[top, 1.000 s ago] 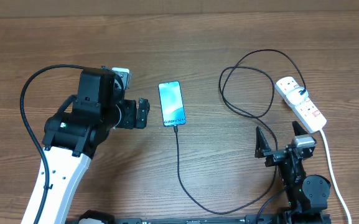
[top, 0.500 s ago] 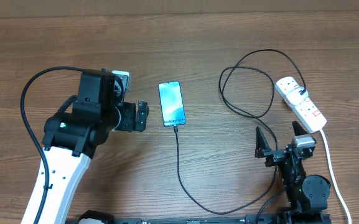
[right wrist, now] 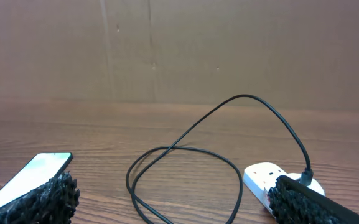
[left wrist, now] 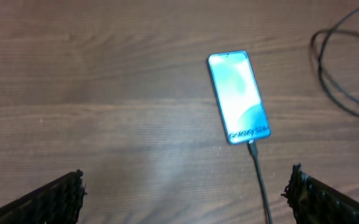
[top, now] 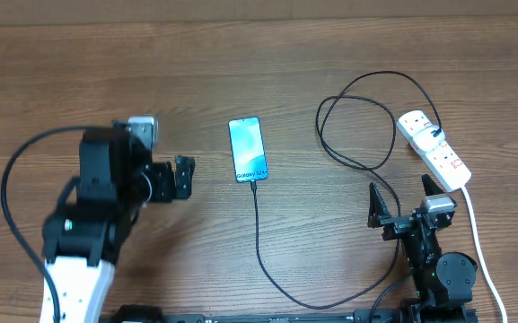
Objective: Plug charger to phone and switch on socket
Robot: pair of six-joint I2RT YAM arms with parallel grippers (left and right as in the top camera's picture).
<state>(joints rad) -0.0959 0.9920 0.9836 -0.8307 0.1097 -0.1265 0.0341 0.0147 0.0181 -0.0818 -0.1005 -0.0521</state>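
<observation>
Overhead: the phone (top: 248, 149), screen lit, lies flat with the charger (top: 259, 233) apparently seated in its lower edge. From there the charger trails down, then loops to the socket (top: 434, 149), well right of the phone. The left gripper (top: 187, 178) hovers left of the phone, fingers spread wide and empty. The right gripper (top: 399, 185), lower right of the phone, is likewise wide and empty. The socket looks rigid but light and likely to skid. It is best pressed straight down on a red switch (top: 457, 164), not grasped.
</observation>
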